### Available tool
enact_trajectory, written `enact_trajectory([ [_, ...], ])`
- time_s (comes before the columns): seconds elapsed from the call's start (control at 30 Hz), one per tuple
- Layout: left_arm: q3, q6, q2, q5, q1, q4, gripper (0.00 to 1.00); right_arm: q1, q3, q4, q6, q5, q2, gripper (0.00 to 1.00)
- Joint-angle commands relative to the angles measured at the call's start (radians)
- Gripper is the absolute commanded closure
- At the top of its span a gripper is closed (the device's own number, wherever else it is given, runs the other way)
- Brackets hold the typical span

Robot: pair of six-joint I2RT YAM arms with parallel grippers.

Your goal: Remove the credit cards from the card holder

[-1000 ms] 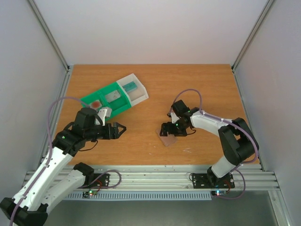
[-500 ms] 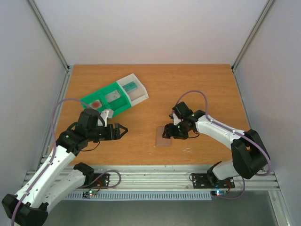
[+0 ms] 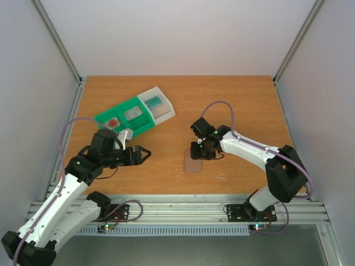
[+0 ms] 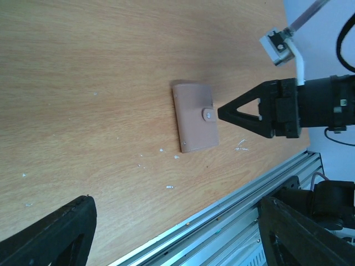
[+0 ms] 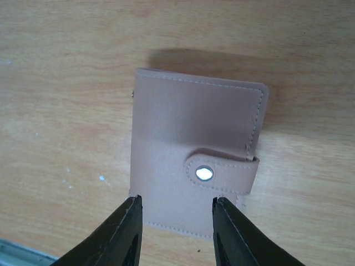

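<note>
The right fingers [image 5: 123,233] have narrowed and swung over the closed pink snap-strap card holder [image 5: 188,138], now nudged straighter.

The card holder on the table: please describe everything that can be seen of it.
The card holder is a small flat wallet, pale pink, of what looks like soft stitched leather. It is folded shut: a strap wraps over one edge and closes with a silver snap. It lies flat on the wooden table. No card shows. The right gripper hovers at its near edge, jaws apart; whether it touches cannot be told.
</note>
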Motion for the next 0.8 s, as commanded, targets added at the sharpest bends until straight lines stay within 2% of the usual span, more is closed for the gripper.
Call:
enact_trajectory([
  [0.0, -0.007, -0.001, -0.024, 0.008, 0.004, 0.036, 0.19, 0.036, 0.057, -0.023, 0.067, 0.098, 0.061, 0.64],
  [0.3, -0.011, 0.014, -0.064, -0.025, 0.004, 0.016, 0.18, 0.067, 0.11, -0.049, 0.118, 0.153, 0.164, 0.65],
  [0.77, -0.01, 0.012, -0.077, -0.051, 0.004, 0.015, 0.12, 0.087, 0.135, -0.086, 0.121, 0.209, 0.257, 0.67],
])
